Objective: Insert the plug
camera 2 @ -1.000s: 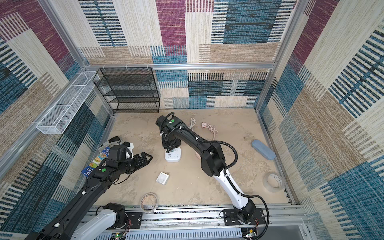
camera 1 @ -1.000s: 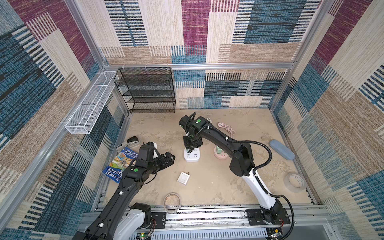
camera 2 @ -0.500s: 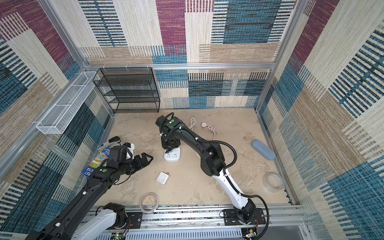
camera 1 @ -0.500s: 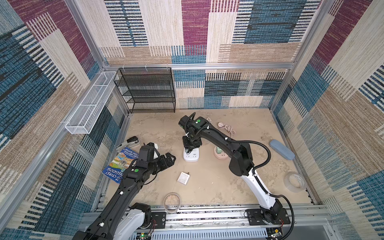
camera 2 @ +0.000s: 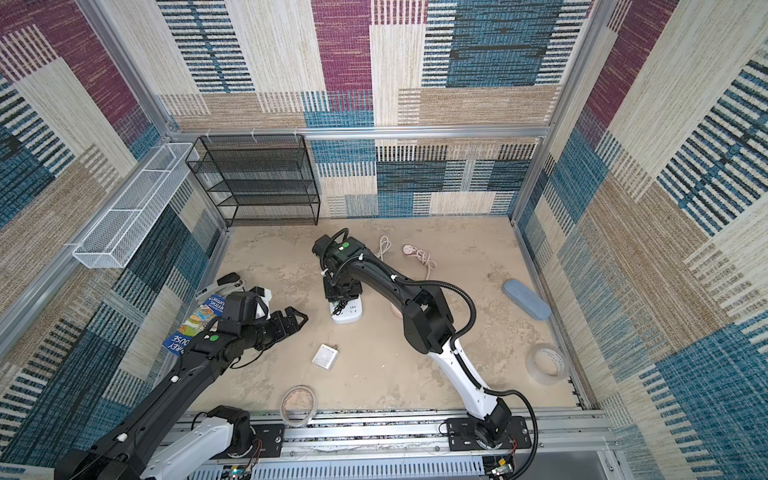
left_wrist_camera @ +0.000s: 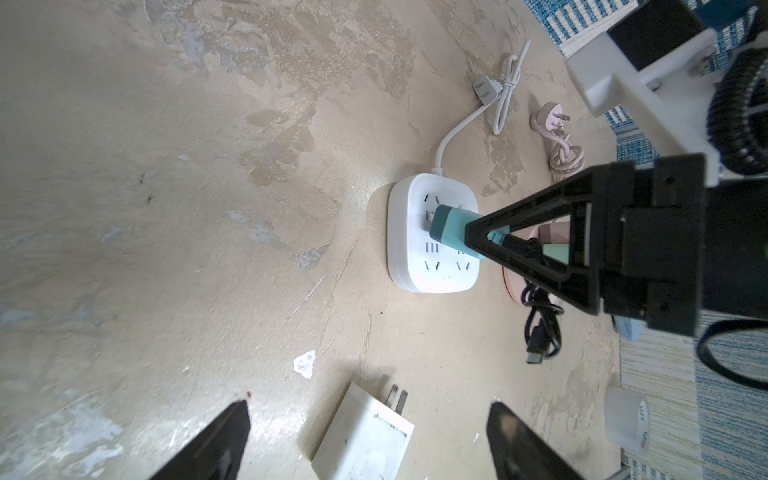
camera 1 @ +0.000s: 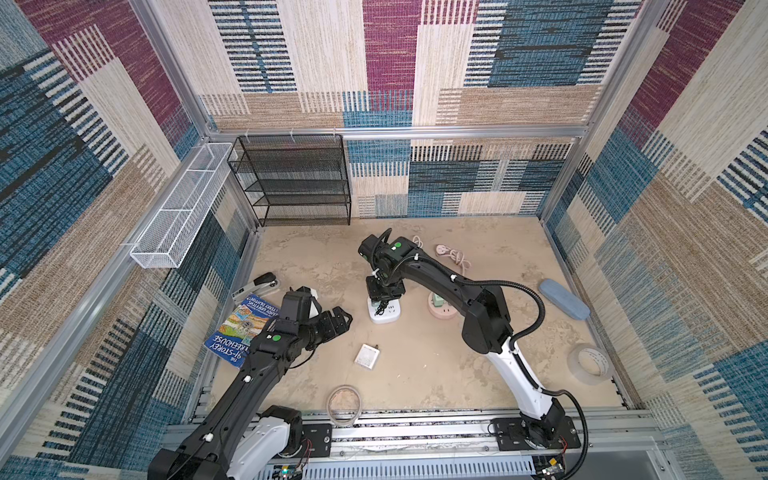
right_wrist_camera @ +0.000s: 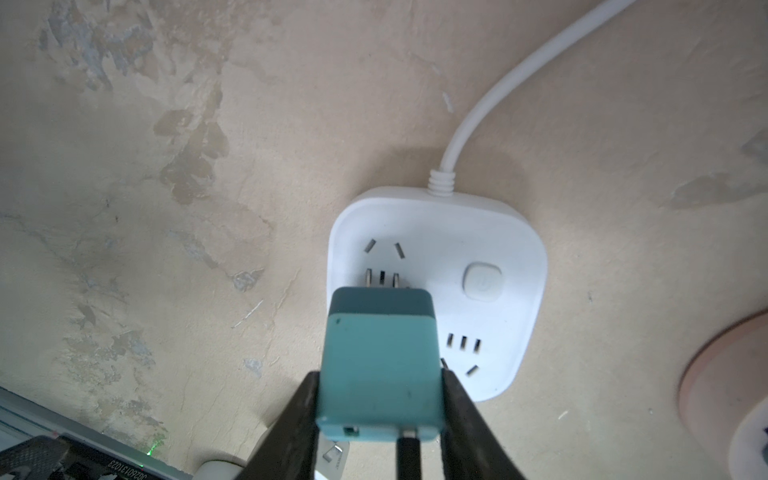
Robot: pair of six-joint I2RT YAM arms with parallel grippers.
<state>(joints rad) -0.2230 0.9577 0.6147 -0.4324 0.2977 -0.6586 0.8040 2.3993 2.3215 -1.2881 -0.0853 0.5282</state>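
The teal plug (right_wrist_camera: 380,365) is pinched between the right gripper's (right_wrist_camera: 379,386) jaws, prongs at a slot set of the white power strip (right_wrist_camera: 490,232), body not yet flush. The left gripper (camera 1: 338,321) hangs spread wide, well apart, near a white charger (camera 1: 367,355).

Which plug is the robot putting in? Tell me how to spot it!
Look at the sandy table, near its middle, for the square white power strip. Just over it, the right pincer squeezes a plug with a black cable. It is teal with a darker prong end; the loose charger nearby is white.
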